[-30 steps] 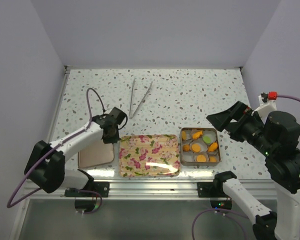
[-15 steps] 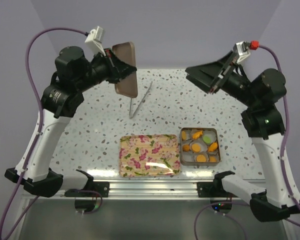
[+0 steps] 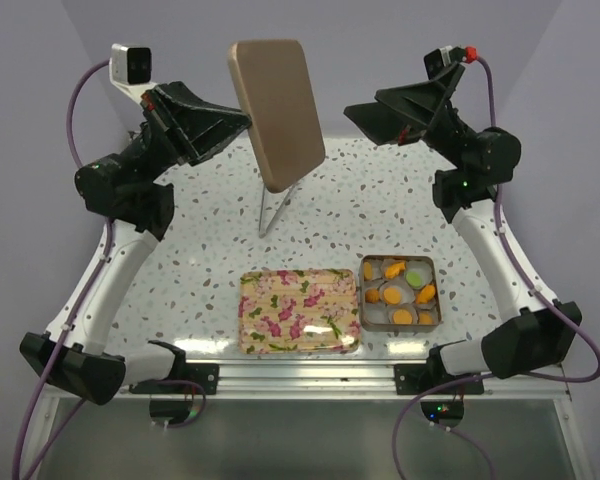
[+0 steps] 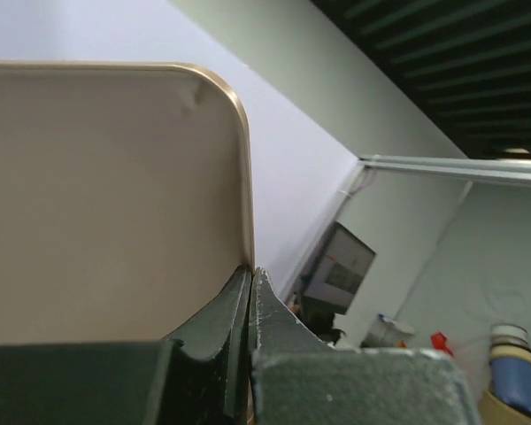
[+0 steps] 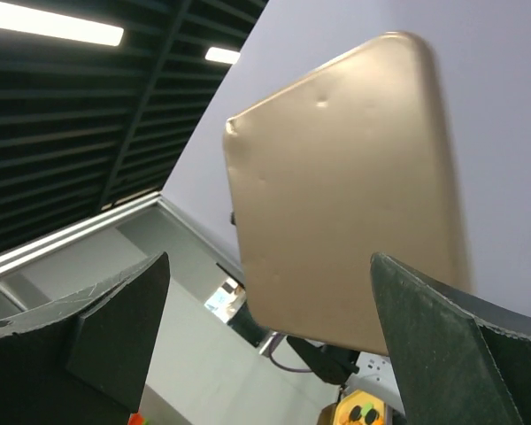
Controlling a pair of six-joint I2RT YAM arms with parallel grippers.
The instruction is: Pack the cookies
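Risk: left claw (image 3: 243, 122), shut on only one edge of the tan panel (image 3: 278, 110) high above the tin (image 3: 436, 292) holding the cookies (image 3: 401, 284), may let it slip during handover to the wide-open, empty right claw (image 3: 364, 118), also raised above the tin.

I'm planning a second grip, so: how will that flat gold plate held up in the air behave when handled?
The gold plate probably is stiff: pinched at one edge by the left end effector, it shows no sag. Small dents in the right wrist view suggest thin, light metal. Its smooth sheen hints it may pivot in a narrow pinch.
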